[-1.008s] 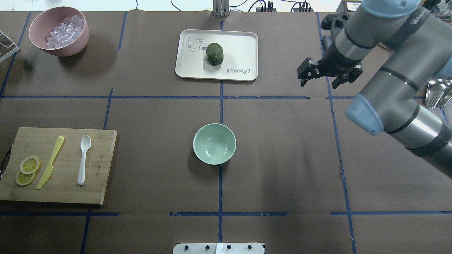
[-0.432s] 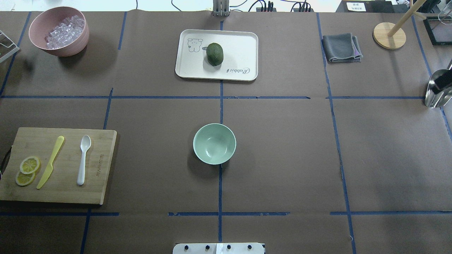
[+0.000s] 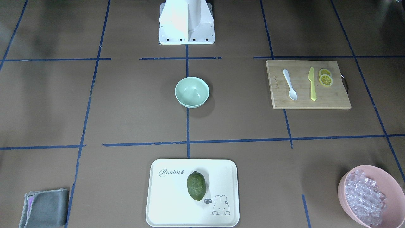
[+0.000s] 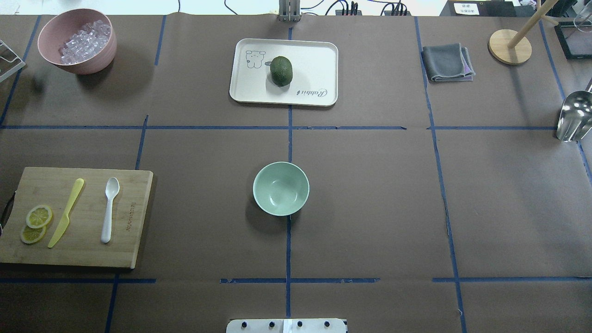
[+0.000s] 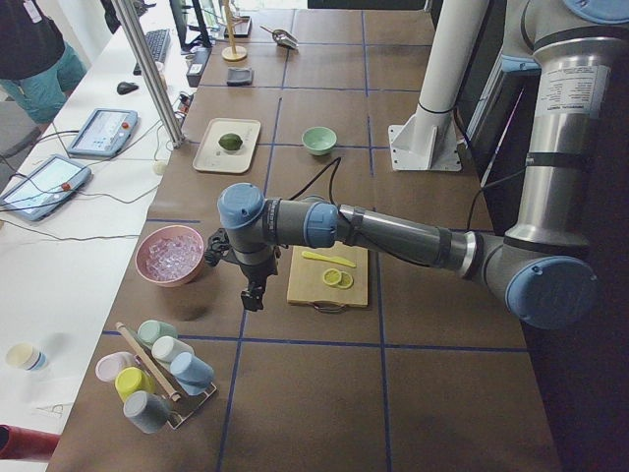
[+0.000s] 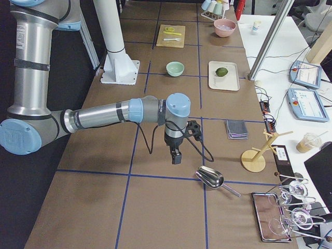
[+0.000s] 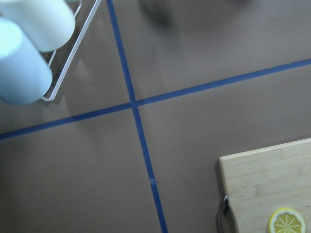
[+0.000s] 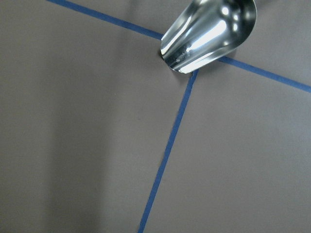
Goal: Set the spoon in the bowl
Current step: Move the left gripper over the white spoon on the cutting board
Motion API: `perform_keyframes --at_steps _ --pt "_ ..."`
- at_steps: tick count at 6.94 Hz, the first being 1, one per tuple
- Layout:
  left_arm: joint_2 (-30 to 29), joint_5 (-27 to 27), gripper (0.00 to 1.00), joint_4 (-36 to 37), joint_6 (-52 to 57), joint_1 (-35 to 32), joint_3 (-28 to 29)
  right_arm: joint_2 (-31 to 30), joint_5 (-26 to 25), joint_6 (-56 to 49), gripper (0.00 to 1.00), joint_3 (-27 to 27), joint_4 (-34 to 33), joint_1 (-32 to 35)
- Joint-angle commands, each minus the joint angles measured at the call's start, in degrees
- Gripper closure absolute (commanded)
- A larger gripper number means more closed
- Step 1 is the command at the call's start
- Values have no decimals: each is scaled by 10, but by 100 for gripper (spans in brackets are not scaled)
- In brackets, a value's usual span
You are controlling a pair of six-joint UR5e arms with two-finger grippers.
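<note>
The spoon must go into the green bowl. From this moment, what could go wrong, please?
1. The spoon lies flat on the cutting board, parallel to the yellow knife nearby. The left gripper might nudge or grab the knife instead.
2. The spoon looks longer than the bowl is wide, so it may lean on the rim and slip out or tip the bowl.
</note>
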Motion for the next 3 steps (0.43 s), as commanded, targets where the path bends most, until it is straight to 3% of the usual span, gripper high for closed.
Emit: perform_keyframes --at_steps 1,3 --pt "-15 1 0 -40 -134 72 -14 -19 13 12 0 4 0 13" --pt "-7 6 0 -123 -324 151 -38 -17 14 20 0 5 1 13"
